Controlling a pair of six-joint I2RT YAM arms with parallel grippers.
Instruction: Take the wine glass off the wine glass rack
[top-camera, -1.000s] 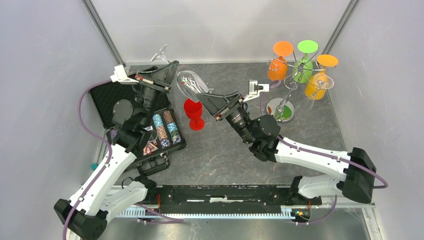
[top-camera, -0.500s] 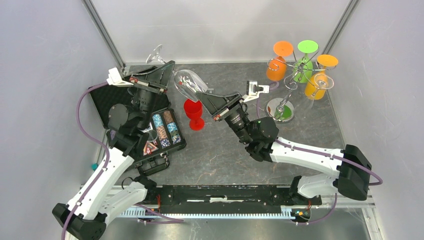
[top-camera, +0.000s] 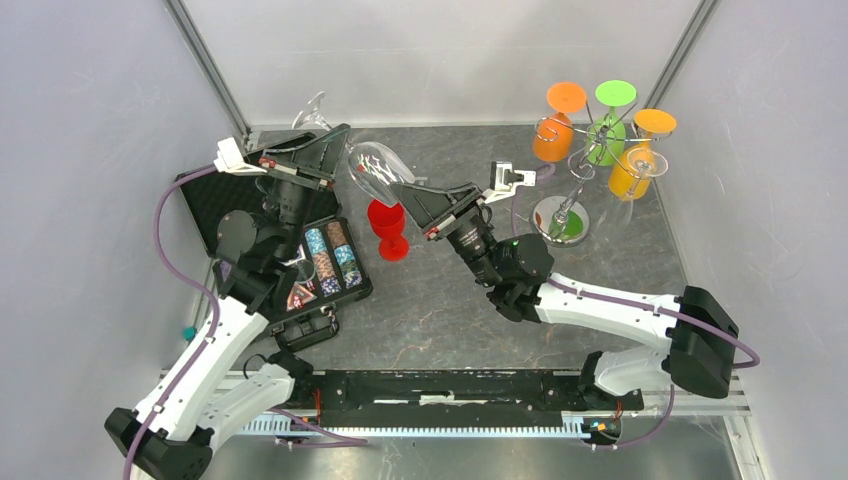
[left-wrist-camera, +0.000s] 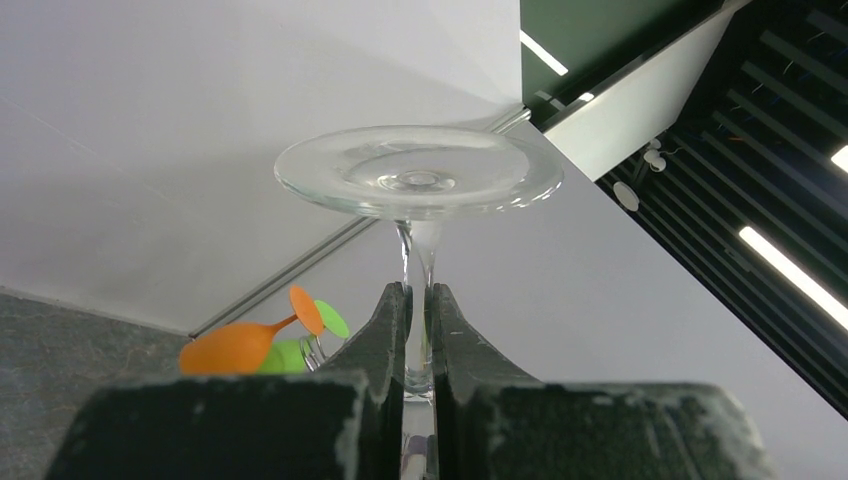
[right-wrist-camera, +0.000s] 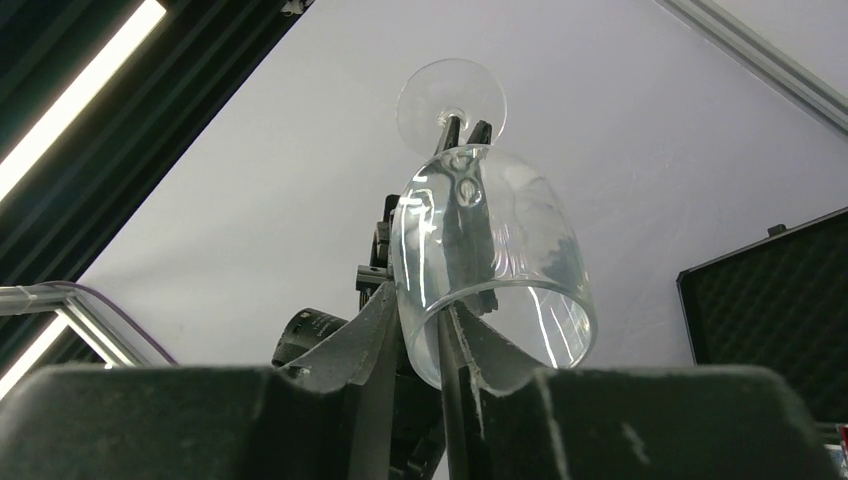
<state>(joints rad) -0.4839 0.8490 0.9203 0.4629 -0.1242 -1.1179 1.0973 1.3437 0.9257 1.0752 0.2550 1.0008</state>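
red goblet (top-camera: 388, 228) — stands on grey table (top-camera: 440, 300) | open black case (top-camera: 215, 205) just beside it, to its left | poker chips (top-camera: 330, 255) — rowed inside case

A clear wine glass (top-camera: 374, 168) hangs tilted above the table, with the left gripper (top-camera: 343, 138) at its stem and the right gripper (top-camera: 406, 190) at its bowl. At far right, the rack (top-camera: 548, 212) carries coloured glasses (top-camera: 553, 135). A red glass (top-camera: 388, 228) stands beside a chip case (top-camera: 325, 262).
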